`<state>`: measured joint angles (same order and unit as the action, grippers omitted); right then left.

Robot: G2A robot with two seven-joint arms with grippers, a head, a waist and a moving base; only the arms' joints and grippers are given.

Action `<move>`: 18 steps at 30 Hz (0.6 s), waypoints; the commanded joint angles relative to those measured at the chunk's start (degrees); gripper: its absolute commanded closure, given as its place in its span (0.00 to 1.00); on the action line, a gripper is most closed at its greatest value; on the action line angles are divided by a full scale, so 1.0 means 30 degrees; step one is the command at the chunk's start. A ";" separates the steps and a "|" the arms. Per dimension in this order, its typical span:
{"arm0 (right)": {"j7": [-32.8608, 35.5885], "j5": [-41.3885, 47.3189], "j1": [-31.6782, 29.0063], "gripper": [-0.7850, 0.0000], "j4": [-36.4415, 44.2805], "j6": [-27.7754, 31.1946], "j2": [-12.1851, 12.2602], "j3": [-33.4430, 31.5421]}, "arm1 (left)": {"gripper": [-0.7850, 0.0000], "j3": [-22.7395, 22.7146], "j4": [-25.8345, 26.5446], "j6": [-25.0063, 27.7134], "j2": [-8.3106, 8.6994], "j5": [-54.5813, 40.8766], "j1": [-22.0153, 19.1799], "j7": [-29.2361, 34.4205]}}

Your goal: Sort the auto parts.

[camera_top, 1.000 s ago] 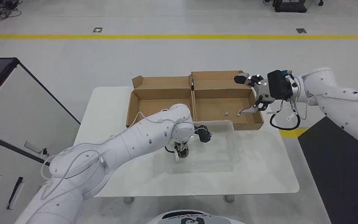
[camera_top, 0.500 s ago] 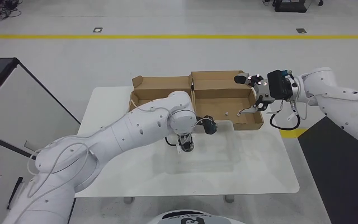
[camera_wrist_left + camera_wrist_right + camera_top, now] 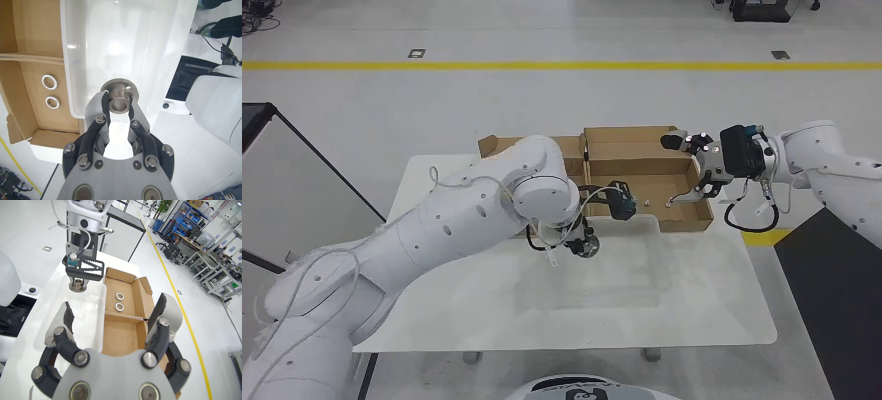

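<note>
Far left: two rings (image 3: 49, 81) sorted into cardboard box (image 3: 28, 85). Just nearer, flanged bushing (image 3: 121, 86) pinched by its hub in left gripper (image 3: 118, 102), up over clear tray (image 3: 122, 37), probably for carrying boxward. Right: right gripper (image 3: 114, 299) splayed apart, empty, parked clear.

Box (image 3: 121, 336) wall between tray (image 3: 85, 315) and rings (image 3: 119, 296).

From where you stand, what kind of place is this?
Probably a factory-style robotics workshop: a yellow line marks the pale floor, racks of blue bins and workbenches stand beyond it, and metal rings lie in a box.
</note>
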<state>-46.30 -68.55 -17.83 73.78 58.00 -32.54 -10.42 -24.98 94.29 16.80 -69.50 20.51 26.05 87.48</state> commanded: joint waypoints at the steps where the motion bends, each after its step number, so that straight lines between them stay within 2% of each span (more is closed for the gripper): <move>1: 0.0000 0.0000 0.0000 0.00 0.0000 0.0000 0.0000 0.0000 | 1.00 -0.0514 0.0556 0.0003 0.0345 0.0036 0.0258 -0.0005; 10: 0.0000 0.0000 0.0000 0.00 0.0000 0.0000 0.0000 0.0000 | 1.00 -0.2547 0.2801 -0.0162 0.1748 -0.0557 0.1253 0.0161; 18: 0.0000 0.0000 0.0000 0.00 0.0000 0.0000 0.0000 0.0000 | 1.00 -0.2621 0.3020 -0.0156 0.1834 -0.0589 0.1282 0.0155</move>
<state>-46.30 -68.55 -17.83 73.78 58.00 -32.54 -10.42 -32.84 103.34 16.34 -64.00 18.74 29.89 87.95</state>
